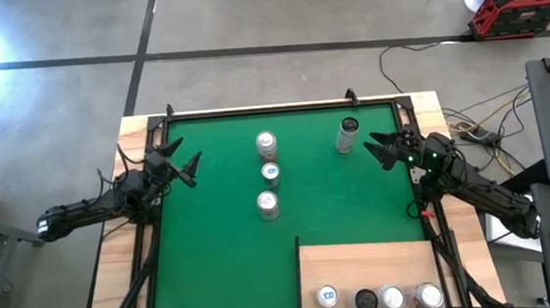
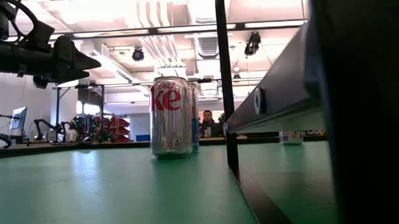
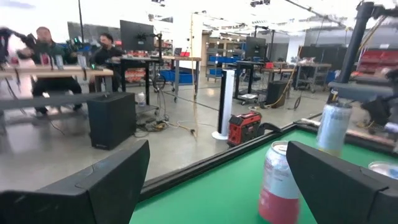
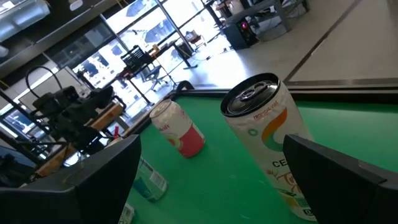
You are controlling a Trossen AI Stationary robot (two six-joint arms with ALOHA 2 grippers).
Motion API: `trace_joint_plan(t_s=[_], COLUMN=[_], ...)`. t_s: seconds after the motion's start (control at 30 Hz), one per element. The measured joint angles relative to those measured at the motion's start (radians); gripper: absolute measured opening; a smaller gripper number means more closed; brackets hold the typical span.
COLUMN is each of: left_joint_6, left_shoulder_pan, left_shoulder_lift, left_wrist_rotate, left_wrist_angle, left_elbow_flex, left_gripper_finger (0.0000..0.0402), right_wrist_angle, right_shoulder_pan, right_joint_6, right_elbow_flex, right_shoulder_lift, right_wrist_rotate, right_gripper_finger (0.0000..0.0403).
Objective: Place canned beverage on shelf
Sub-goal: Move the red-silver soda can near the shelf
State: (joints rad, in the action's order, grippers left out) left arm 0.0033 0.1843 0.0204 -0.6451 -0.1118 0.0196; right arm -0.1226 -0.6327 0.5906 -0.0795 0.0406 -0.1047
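**Green mat, one tall can just ahead of the right gripper**

Green felt covered the table (image 1: 225, 266), and on it four cans stood upright, not yet shelved. Three made a short column near the mat's centre, running from twelve to six o'clock: the far can (image 1: 265, 143), the middle can (image 1: 270, 173) and the near can (image 1: 267, 205). The fourth, a tall can (image 1: 347, 135) with a dark top, stood apart toward two o'clock.

The right gripper (image 1: 377, 150) hung just beside that tall can, its fingers spread wide and holding nothing. From the gripper the can lay toward ten o'clock on the table, close in front of the fingertips; the right wrist view showed it between the two fingers but ahead of them, its long axis slanting, top to the left. The right arm was clearly the nearer one.

The left gripper (image 1: 185, 166) waited at the mat's nine o'clock edge, also spread and empty, well apart from the column.

The shelf (image 1: 362, 265), a pale wooden panel at five o'clock, already carried four cans along its near edge. The coming move probably needed a short advance before closing.
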Motion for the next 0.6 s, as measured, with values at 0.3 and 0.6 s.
trace_joint_plan(t_s=[0.3, 0.6], left_joint_6=[-0.135, -0.240], left_shoulder_pan=[0.002, 0.001], left_shoulder_lift=[-0.001, -0.001], left_wrist_rotate=[-0.005, 0.023], left_wrist_angle=[-0.140, -0.140], left_elbow_flex=[0.000, 0.000], left_gripper_finger=[0.0363, 0.0363], right_wrist_angle=[0.000, 0.000], right_shoulder_pan=[0.000, 0.000], right_joint_6=[0.000, 0.000], right_elbow_flex=[0.000, 0.000], right_shoulder_lift=[0.000, 0.000], right_wrist_rotate=[0.000, 0.000], right_gripper_finger=[0.0384, 0.0384])
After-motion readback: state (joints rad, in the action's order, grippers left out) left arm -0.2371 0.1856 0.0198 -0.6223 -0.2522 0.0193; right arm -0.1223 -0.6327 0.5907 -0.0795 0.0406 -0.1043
